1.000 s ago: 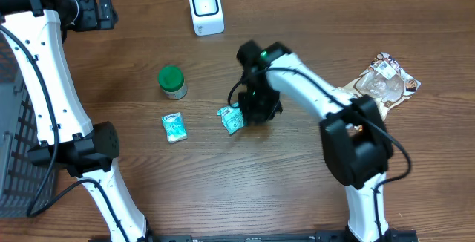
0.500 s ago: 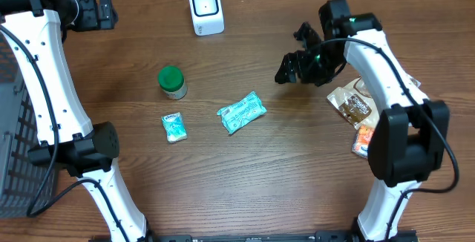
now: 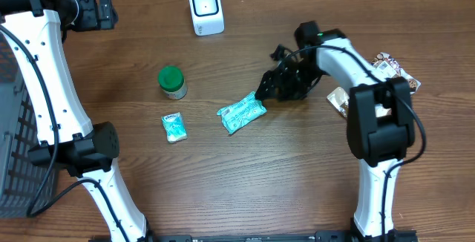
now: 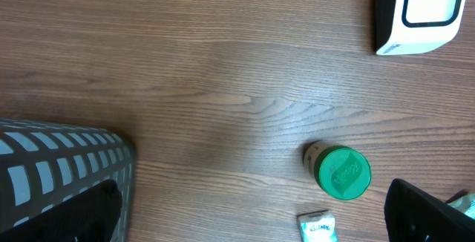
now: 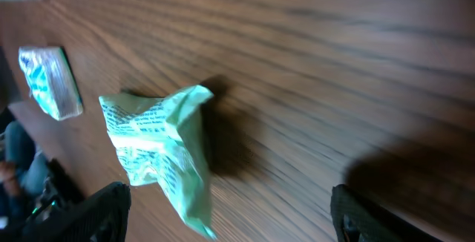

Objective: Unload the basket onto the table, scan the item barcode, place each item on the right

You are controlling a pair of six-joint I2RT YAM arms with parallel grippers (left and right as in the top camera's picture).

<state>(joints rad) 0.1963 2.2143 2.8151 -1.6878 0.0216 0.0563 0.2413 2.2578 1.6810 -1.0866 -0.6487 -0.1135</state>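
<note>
Overhead, the teal packet (image 3: 242, 113) is seen lying flat on the table (image 3: 223, 190), just beside the right claw (image 3: 266, 90), whose fingers are spread wide with nothing between them. The left claw (image 4: 260, 223) is also opened wide and empty. The teal packet is judged light, soft, crinkly and perhaps slippery, so it is best taken at its crimped end. The jar (image 3: 172, 82) is closed by a green lid. What the basket (image 3: 15, 160) holds cannot be told.

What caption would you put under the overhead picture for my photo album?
Open right gripper beside a teal packet on the wooden table, white barcode scanner at the far edge.
</note>
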